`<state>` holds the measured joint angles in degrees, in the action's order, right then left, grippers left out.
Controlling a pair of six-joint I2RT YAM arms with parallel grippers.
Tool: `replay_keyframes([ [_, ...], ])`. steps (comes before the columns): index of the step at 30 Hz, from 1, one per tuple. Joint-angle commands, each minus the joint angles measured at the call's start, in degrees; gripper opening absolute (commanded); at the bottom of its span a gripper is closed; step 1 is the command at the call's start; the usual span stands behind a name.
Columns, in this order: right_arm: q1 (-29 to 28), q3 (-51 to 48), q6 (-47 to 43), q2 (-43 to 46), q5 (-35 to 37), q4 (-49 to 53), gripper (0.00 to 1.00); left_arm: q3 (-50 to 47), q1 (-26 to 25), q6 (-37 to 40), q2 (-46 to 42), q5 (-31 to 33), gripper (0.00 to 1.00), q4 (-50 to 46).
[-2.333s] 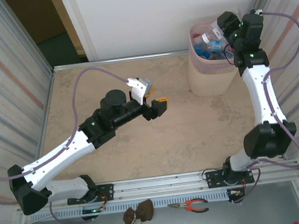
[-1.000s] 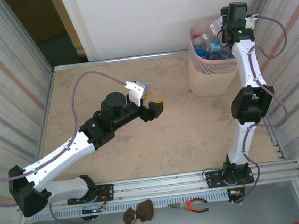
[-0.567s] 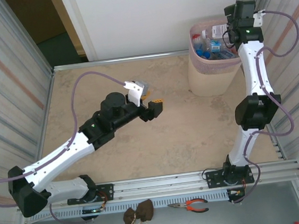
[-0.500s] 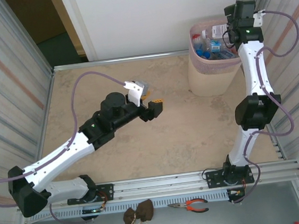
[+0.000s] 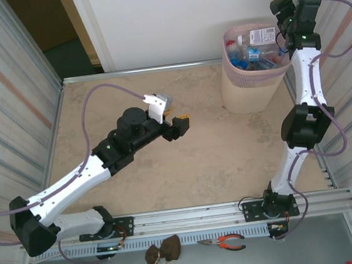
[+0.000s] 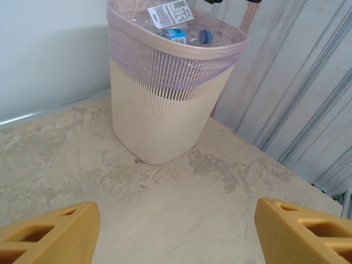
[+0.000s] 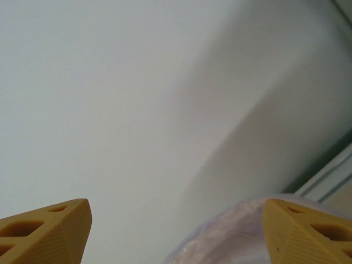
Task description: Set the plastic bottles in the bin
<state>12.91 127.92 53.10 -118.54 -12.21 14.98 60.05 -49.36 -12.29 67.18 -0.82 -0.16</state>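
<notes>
Plastic bottles (image 5: 252,51) heaped in bin (image 6: 159,110), just below right pincer (image 7: 176,223), spread wide and empty; left pincer (image 6: 176,231), likewise wide and empty, well apart over table (image 5: 229,158)

On my right wrist feed, the right gripper (image 7: 176,234) has its two yellow-orange fingertips (image 7: 47,225) spread to the bottom corners, with nothing between them. Beyond is a plain white wall (image 7: 126,82). Low down I see the blurred, pale pink lined rim of the bin (image 7: 234,236), and a grey strip (image 7: 330,165) at the right edge.
</notes>
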Motion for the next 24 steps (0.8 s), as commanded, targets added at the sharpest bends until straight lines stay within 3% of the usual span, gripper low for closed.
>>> replay_keyframes([
  [1,-0.2,5.0,-1.9,-3.8,-8.0,-3.5,0.79,0.8,0.4,-0.5,0.2,-0.5,0.75,0.3],
  [11,0.8,-1.1,-4.1,-5.9,-7.6,-1.6,0.78,0.3,1.2,-1.1,0.6,-0.9,0.75,0.2],
  [18,0.7,0.5,-10.1,-2.5,-2.2,2.5,0.79,-0.1,1.2,-1.2,0.5,-0.9,0.75,0.1],
  [24,-0.5,1.1,-14.9,1.8,-1.7,4.2,0.81,-0.4,1.3,-1.3,0.0,-0.7,0.75,0.0],
])
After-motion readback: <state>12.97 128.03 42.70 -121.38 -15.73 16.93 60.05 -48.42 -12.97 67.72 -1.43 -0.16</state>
